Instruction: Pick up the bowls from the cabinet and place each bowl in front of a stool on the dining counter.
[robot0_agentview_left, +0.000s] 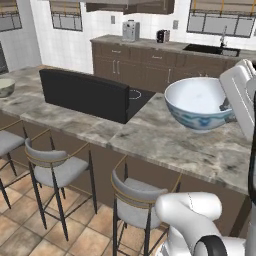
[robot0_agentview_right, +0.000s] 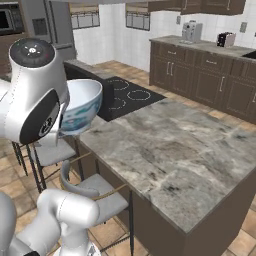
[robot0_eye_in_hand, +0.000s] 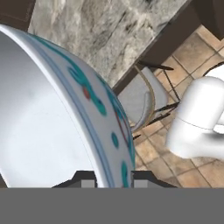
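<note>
My gripper (robot0_eye_in_hand: 113, 177) is shut on the rim of the white bowl with the blue floral pattern (robot0_agentview_left: 197, 105), one finger inside and one outside. The bowl (robot0_agentview_right: 82, 105) stays upright, high over the dining counter (robot0_agentview_left: 200, 150) to the right of the black cooktop (robot0_agentview_left: 137, 95). Its base is clear of the stone. In the hand view its patterned wall (robot0_eye_in_hand: 100, 105) stands close, with a stool (robot0_eye_in_hand: 140, 98) below the counter edge. The olive-grey bowl (robot0_agentview_left: 5, 87) rests on the counter's far left end. Brown cabinets are in view under the far wall counter.
A black upright panel (robot0_agentview_left: 85, 95) stands along the cooktop. Three grey-seated stools (robot0_agentview_left: 55, 167) (robot0_agentview_left: 135, 200) (robot0_agentview_left: 7, 142) line the counter's near side. The far wall counter carries a coffee machine (robot0_agentview_left: 131, 31) and a toaster (robot0_agentview_left: 162, 36). My own arm (robot0_agentview_right: 35, 95) hides part of the bowl.
</note>
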